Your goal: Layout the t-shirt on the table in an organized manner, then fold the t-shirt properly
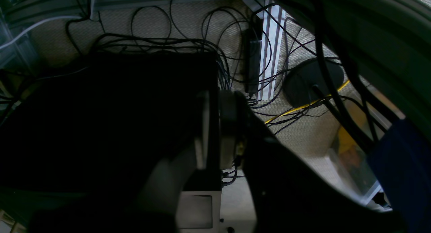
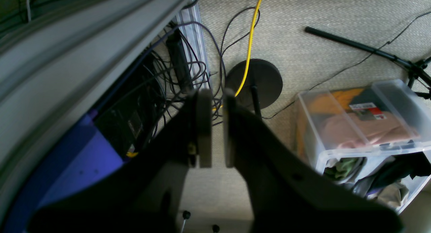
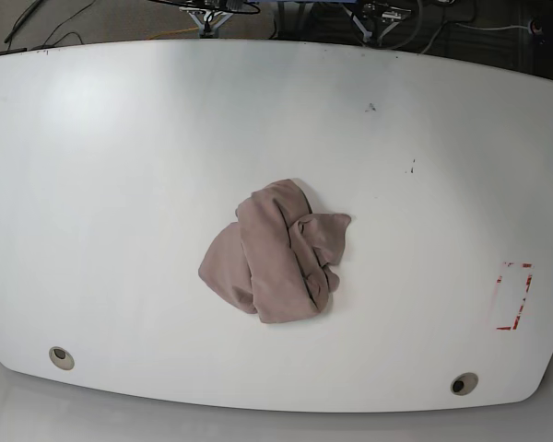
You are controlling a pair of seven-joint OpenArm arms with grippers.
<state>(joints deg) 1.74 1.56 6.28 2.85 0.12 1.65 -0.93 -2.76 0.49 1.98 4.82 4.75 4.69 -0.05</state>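
The mauve-brown t-shirt [image 3: 272, 267] lies crumpled in a bunched heap near the middle of the white table [image 3: 120, 184]. Both grippers show at the table's far edge in the base view. In the left wrist view my left gripper [image 1: 215, 93] hangs over the floor and cables, jaws close together, holding nothing. In the right wrist view my right gripper [image 2: 217, 91] also points at the carpeted floor, with only a narrow gap between its jaws, and is empty. Both are away from the t-shirt.
A red tape rectangle [image 3: 513, 296] marks the table's right side, and grommet holes [image 3: 62, 357] [image 3: 463, 383] sit near the front edge. On the floor are tangled cables [image 1: 161, 41], a round black stand base [image 2: 254, 78] and a clear plastic bin of clothes [image 2: 363, 118].
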